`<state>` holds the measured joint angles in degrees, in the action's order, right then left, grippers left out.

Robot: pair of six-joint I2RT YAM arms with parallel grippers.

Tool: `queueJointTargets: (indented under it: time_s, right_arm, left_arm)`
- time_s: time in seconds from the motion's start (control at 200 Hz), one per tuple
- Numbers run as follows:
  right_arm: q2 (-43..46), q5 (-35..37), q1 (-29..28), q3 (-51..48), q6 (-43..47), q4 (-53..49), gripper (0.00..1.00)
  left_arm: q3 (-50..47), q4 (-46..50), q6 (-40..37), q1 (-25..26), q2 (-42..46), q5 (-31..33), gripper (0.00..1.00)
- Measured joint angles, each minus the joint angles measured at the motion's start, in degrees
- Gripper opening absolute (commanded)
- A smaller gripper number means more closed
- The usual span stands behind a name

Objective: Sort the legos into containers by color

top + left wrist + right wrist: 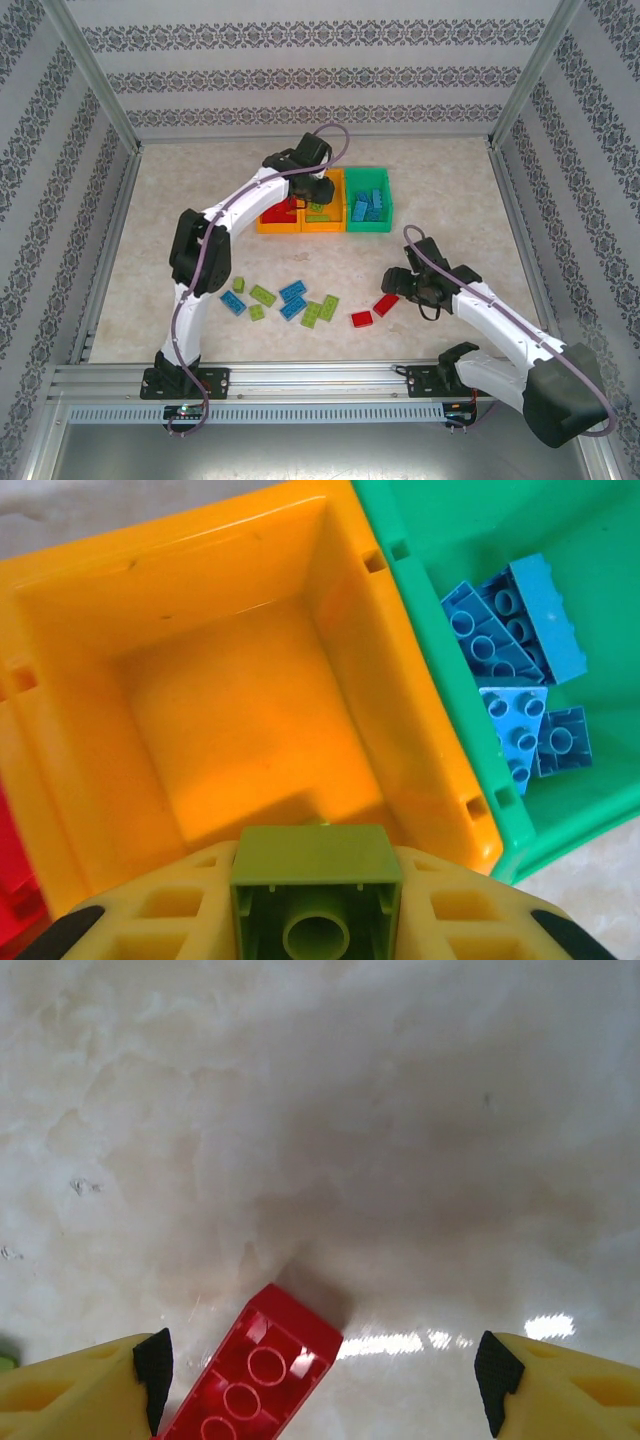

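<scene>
My left gripper point(318, 190) hangs over the middle orange container point(322, 217), shut on a lime green lego point(315, 880) held underside up above that bin's floor point(240, 710). The green container point(368, 228) holds several blue legos point(515, 630). Red shows in the left orange container point(275, 228). My right gripper point(395, 285) is low over the table, open point(325, 1380). An upside-down red lego point(255, 1375) lies between its fingers, close to the left pad point(155, 1370). That red lego point(385, 304) has another red one point(362, 319) beside it.
Several loose green and blue legos point(293, 300) lie scattered on the marble tabletop between the arm bases and the bins. Patterned walls and aluminium posts close in the table on three sides. Open tabletop lies right of the green bin.
</scene>
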<state>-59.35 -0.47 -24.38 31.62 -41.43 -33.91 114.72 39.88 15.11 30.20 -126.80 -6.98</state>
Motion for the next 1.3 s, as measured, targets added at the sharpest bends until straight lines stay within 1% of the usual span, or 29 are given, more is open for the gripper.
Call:
queueJointTargets:
  time_s: [0.14,0.225,0.285,0.395,0.445,0.475,0.55,0.659,0.734,0.904,0.994,1.029,1.099,1.184,1.304]
  right_arm:
    - [-0.02,-0.68,-1.6,-1.51,-5.84,-0.59,0.81]
    - [-0.17,-1.11,-1.95,-2.4,-9.42,-0.57,0.81]
    - [-0.68,-1.22,-2.47,-2.43,-11.28,-0.33,0.82]
    - [-2.21,-1.53,-3.76,-2.14,-13.75,-0.07,0.83]
    - [-3.28,-1.7,-4.02,-1.81,-14.47,0.02,0.83]
    - [-3.91,-1.81,-4.02,-1.64,-14.82,0.15,0.83]
    - [-5.73,-2.1,-4.02,-1.33,-15.54,0.66,0.81]
    - [-8.13,-2.62,-4.02,-0.85,-15.93,1.49,0.79]
    - [-9.75,-2.67,-4.02,-0.48,-15.93,1.68,0.77]
    - [-13.27,-2.25,-4.02,1.62,-15.72,-0.17,0.67]
    - [-14.71,-1.51,-4.48,2.51,-15.61,-1.36,0.57]
    - [-15.06,-1.03,-4.74,2.73,-15.67,-1.88,0.53]
    - [-15.76,-0.15,-5.05,3.17,-15.65,-2.8,0.47]
    - [-16.57,0.74,-5.57,3.69,-15.47,-3.58,0.43]
    - [-17.7,1.03,-6.49,4.87,-15.74,-3.61,0.3]
  left_arm:
    - [2.69,0.0,0.72,-0.42,-2.58,-0.02,0.3]
    - [4.11,-0.04,1.01,-0.7,-3.61,0.35,0.34]
    - [4.87,-0.04,1.25,-0.7,-4.2,0.79,0.4]
    - [5.31,-0.04,1.84,-0.7,-4.7,1.01,0.45]
    - [5.31,-0.04,1.88,-0.7,-4.72,0.98,0.5]
    - [5.31,-0.02,1.99,-0.7,-4.74,0.96,0.55]
    - [5.31,-0.04,2.27,-0.7,-4.74,0.87,0.63]
    - [5.03,-0.09,2.82,-0.7,-4.68,0.24,0.69]
    - [3.93,-0.35,3.08,-0.7,-4.15,-0.22,0.75]
    - [-1.6,-1.62,3.41,-0.7,-0.09,-0.33,0.92]
    - [-4.61,-2.19,3.34,-0.7,3.52,-0.07,0.95]
    - [-5.62,-2.4,3.32,-0.7,5.01,0.2,0.99]
    - [-8.24,-3.48,3.21,-0.7,8.7,1.07,1.0]
    - [-11.34,-4.66,3.06,-0.7,12.96,2.1,1.0]
    - [-15.43,-6.01,2.62,-0.7,17.57,3.85,1.0]
